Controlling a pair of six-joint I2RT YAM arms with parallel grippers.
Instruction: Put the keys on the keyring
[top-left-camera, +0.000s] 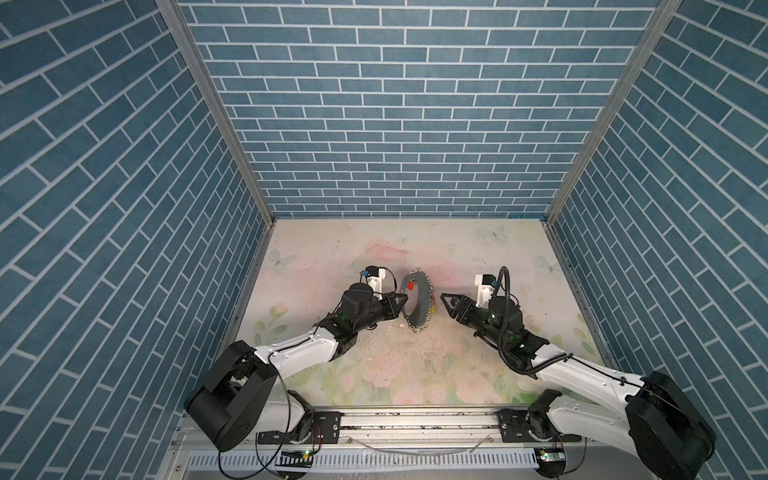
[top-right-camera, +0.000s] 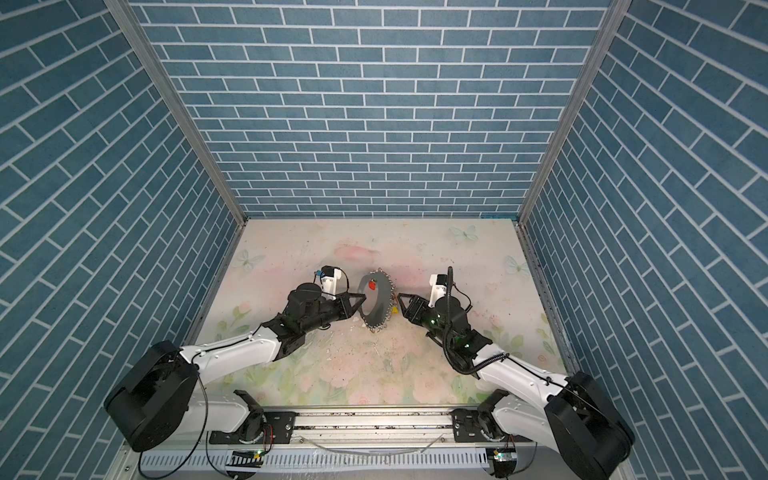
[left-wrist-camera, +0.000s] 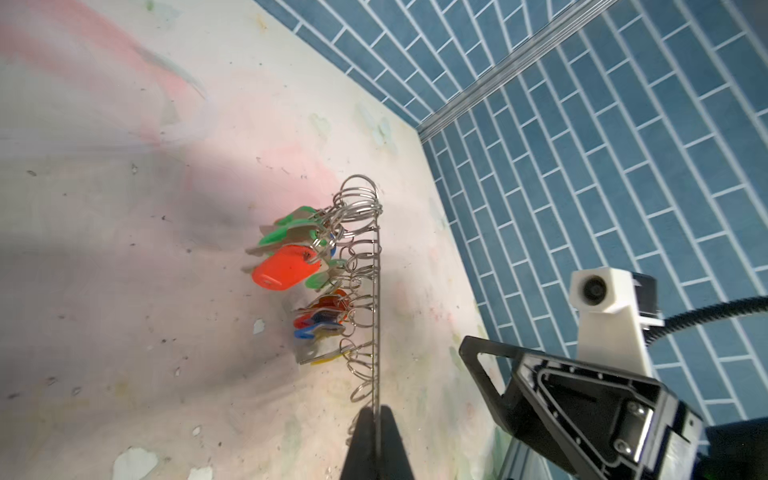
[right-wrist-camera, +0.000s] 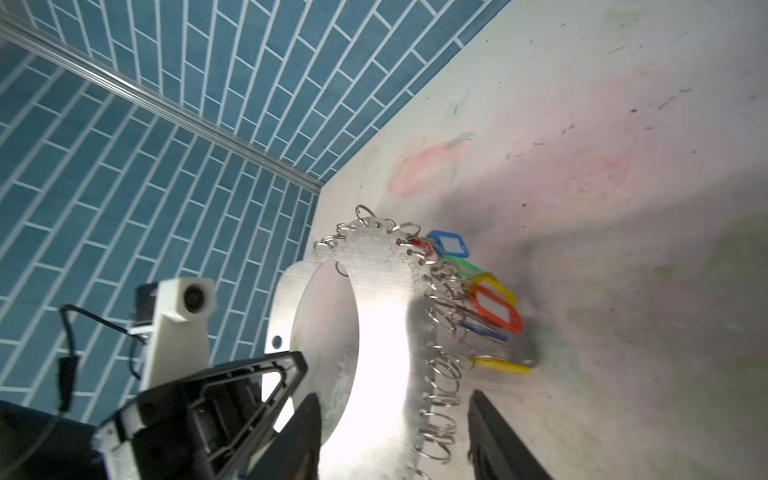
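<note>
Shiny brushed-metal keyring (glossy plastic tags).

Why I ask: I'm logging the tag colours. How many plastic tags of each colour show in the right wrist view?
blue tags: 2
yellow tags: 2
green tag: 1
orange tag: 1
red tag, partly hidden: 1
Total: 7

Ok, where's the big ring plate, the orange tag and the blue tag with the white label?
keyring (right-wrist-camera: 386, 266), right wrist view, on its flat grey face.
orange tag (right-wrist-camera: 496, 311), right wrist view, on its white label.
blue tag (right-wrist-camera: 449, 245), right wrist view, on its white label.
</note>
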